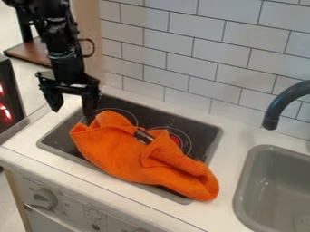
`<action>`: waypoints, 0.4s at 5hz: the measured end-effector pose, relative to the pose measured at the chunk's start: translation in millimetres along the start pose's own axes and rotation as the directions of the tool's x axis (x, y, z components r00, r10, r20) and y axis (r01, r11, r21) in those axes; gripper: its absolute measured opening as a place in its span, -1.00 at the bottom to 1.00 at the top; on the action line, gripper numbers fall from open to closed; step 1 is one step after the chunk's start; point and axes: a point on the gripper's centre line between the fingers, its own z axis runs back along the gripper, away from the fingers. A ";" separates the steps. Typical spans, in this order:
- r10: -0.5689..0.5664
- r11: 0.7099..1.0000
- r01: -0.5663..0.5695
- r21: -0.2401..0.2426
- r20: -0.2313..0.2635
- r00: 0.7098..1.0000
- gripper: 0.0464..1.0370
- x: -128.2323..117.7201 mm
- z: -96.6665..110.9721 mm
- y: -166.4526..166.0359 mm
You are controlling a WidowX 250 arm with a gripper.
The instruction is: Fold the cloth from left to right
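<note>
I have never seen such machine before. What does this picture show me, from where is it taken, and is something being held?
The black machine at the upper left is a robot arm. At its lower end hangs its tool, with two fingers that stand apart and hold nothing between them. The picture comes from a camera that looks down at a slant. An orange cloth lies rumpled, partly folded over itself, across a black stovetop set in a pale counter. To the right are a grey sink and a dark faucet.
</note>
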 end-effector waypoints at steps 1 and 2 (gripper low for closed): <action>-0.015 1.000 0.015 0.026 -0.014 1.000 0.92 -8.8 -6.3 0.9; -0.037 0.998 0.038 0.045 -0.034 0.999 0.92 -18.7 -16.2 -2.0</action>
